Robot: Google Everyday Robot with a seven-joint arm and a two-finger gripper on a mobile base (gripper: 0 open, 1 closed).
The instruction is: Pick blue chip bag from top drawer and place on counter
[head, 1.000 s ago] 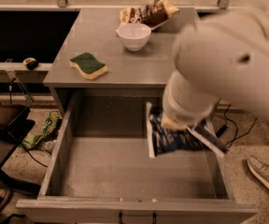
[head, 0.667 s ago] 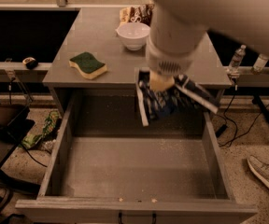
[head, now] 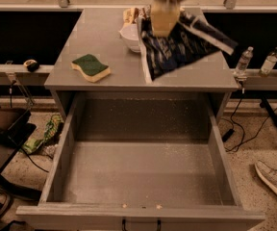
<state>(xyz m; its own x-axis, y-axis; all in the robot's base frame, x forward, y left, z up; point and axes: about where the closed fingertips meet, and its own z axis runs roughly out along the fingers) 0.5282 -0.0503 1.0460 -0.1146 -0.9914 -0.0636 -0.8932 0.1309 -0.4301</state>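
Hanging from the gripper, the blue chip bag is tilted over the bench, rear right; can't tell if its lower corner touches the surface. Fingers clamped on the bag's top edge. White bowl just beside the bag at 9 o'clock. Green sponge at 8 o'clock, well apart. Top drawer stands open at 6 o'clock. Two bottles at 3 o'clock, off the bench.
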